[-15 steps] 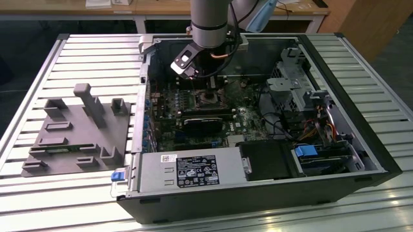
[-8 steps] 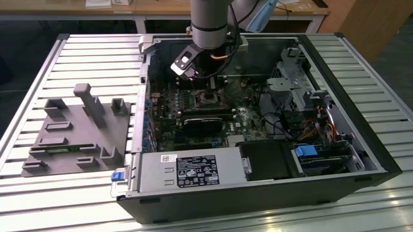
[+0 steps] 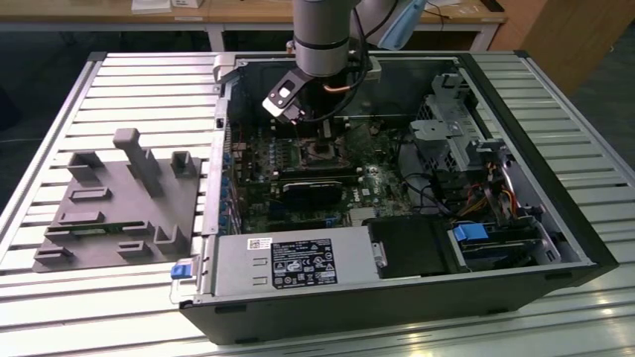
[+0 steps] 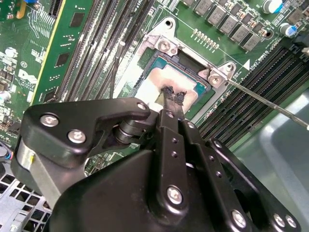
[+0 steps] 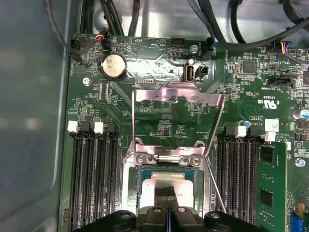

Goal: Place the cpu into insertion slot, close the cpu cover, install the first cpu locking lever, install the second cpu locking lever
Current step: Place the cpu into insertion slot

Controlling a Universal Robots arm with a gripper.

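Note:
The cpu (image 5: 166, 182) lies flat in the insertion slot (image 5: 166, 158), its silvery top also showing in the second wrist view (image 4: 152, 83). My gripper (image 4: 173, 96) is shut, its black fingertips (image 5: 164, 192) pressed together on or just above the chip's middle. The cpu cover (image 5: 178, 93), a silver frame with a large window, stands swung open beyond the socket. Two thin wire locking levers (image 5: 132, 121) (image 5: 213, 145) rise unlatched on either side. In the exterior view my gripper (image 3: 308, 128) hangs inside the open computer case over the insertion slot (image 3: 315, 154).
Black memory slots (image 5: 91, 179) flank the socket, with a green memory stick (image 5: 270, 186) on one side. The power supply (image 3: 297, 260) and a drive cage (image 3: 456, 126) crowd the case. A grey fixture (image 3: 119, 201) sits at the exterior view's left.

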